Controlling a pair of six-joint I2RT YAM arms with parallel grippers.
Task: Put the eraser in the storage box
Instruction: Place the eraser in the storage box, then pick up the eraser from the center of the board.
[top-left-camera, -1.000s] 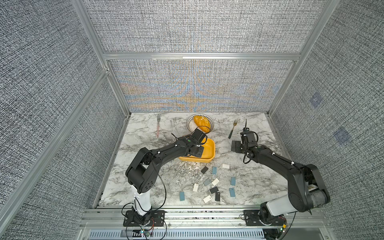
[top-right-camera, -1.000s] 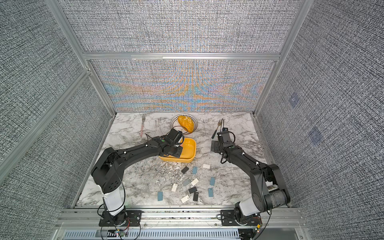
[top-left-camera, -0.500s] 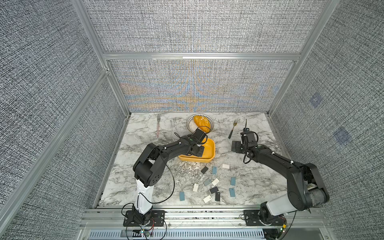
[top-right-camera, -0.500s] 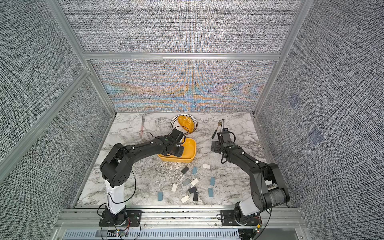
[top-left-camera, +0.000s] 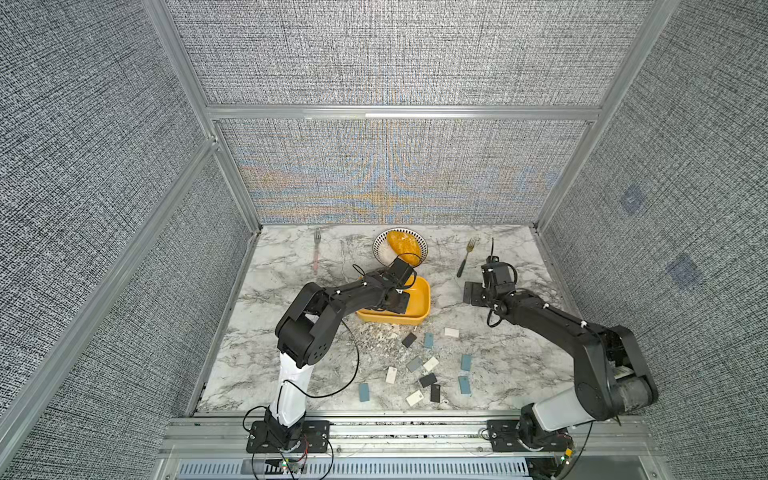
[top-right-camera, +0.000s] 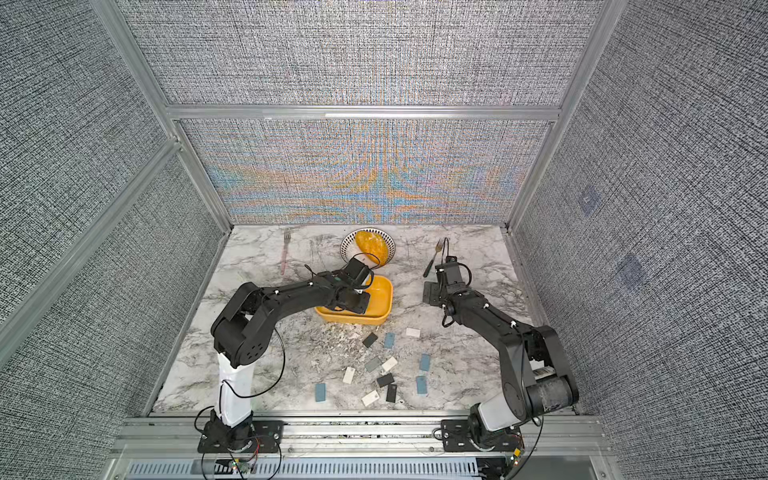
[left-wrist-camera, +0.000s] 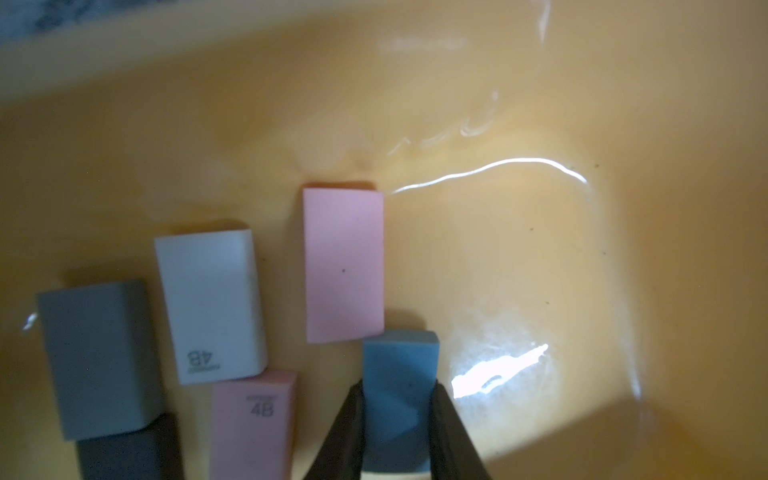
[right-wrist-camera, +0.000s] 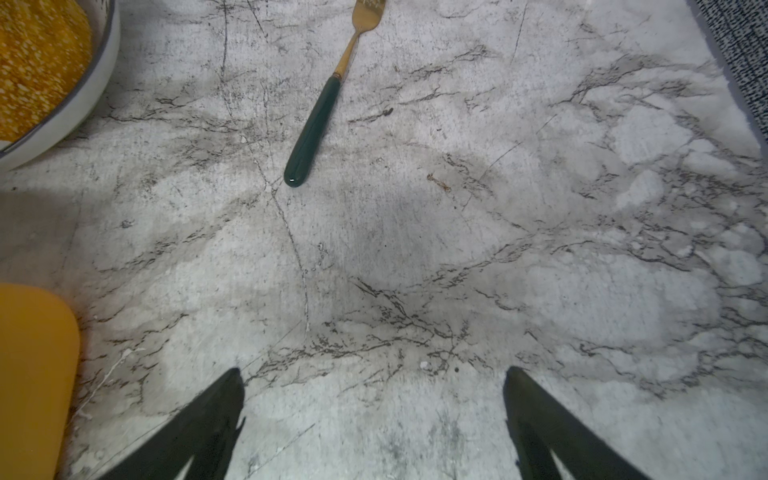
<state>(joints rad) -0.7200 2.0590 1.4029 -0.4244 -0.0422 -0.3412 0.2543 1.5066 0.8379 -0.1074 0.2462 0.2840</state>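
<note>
**Q:** Left side?
**Me:** My left hand (left-wrist-camera: 397, 387) is clamped on the blue eraser (left-wrist-camera: 400, 365), low inside the storage box (left-wrist-camera: 540, 257). Can't tell if it touches the box floor.

**Q:** Right side?
**Me:** My right hand (right-wrist-camera: 374, 370) has its jaws wide with nothing between them. It hangs over bare worktop (right-wrist-camera: 457, 249) near the green-handled fork (right-wrist-camera: 316, 120).

**Q:** How to finish this step well?
**Me:** My call: the blue end sits just beside a pink eraser (left-wrist-camera: 343, 266), so I'd shift toward the free floor first. Then release low and gently, and lift straight up clear of the rim.

**Q:** Counts?
**Me:** Lying in the box, five: two pink, one white eraser (left-wrist-camera: 210, 303), one grey eraser (left-wrist-camera: 97, 357), one dark eraser (left-wrist-camera: 129, 453). The held blue is extra. In a top view, twelve loose erasers (top-left-camera: 428, 340) on the worktop: four blue, four white, three dark, one grey. Two forks, counting the pink-handled fork (top-left-camera: 316, 255). One plate (top-left-camera: 380, 249) with bread, and one box.
</note>
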